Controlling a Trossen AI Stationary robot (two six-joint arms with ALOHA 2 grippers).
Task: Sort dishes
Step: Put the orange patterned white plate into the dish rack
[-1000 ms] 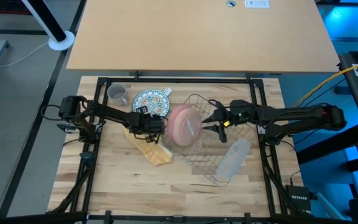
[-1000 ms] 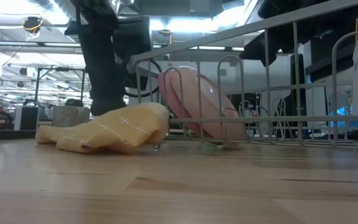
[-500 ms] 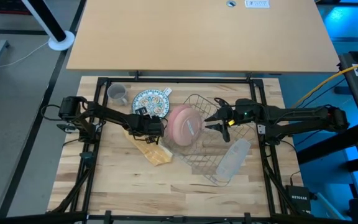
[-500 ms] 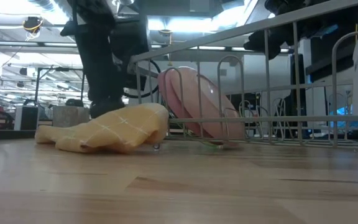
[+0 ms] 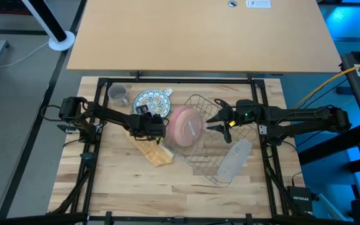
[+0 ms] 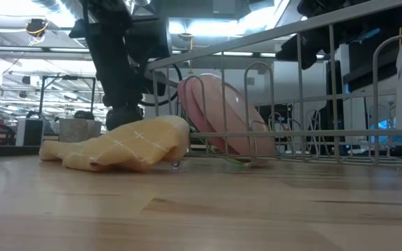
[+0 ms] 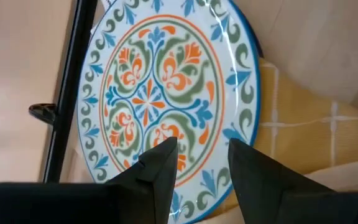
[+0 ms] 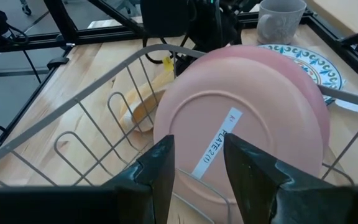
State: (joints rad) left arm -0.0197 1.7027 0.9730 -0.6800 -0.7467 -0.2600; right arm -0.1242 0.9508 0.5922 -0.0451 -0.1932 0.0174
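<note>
The wire rack (image 5: 212,140) holds the pink plate (image 5: 185,125) on edge (a label on its back), next to the yellow cloth (image 5: 152,152). The patterned plate (image 5: 150,100) lies flat near the grey mug (image 5: 117,94). The left gripper (image 5: 157,127) and right gripper (image 5: 214,120) both have fingers apart, holding nothing.

from the wire rack (image 5: 208,140), i see bare wood open on the near side, while its far-left side is crowded by the upright pink plates (image 5: 185,125), yellow cloth (image 5: 152,152), patterned plate (image 5: 150,101) and grey mug (image 5: 117,94).
</note>
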